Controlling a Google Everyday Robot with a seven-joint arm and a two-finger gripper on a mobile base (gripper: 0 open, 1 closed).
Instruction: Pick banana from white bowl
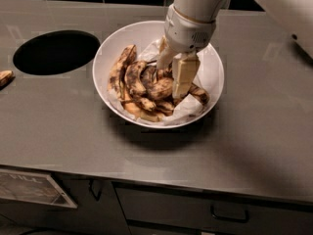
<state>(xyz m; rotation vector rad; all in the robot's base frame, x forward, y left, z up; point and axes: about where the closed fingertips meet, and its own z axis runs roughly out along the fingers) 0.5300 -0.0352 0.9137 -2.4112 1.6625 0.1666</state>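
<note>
In the bowl on the tabletop, the tool is held with fingers spread astride a browned banana. They should be closed gently across its middle, as it looks soft, and lifted straight so the paper is not dragged.

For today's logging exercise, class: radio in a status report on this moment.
Gripper down inside white bowl, among bananas. Bananas heaped on paper in bowl, none lifted. Only the arm above the bowl.

Single view, high front, angled down, close; pincer inside white bowl.
</note>
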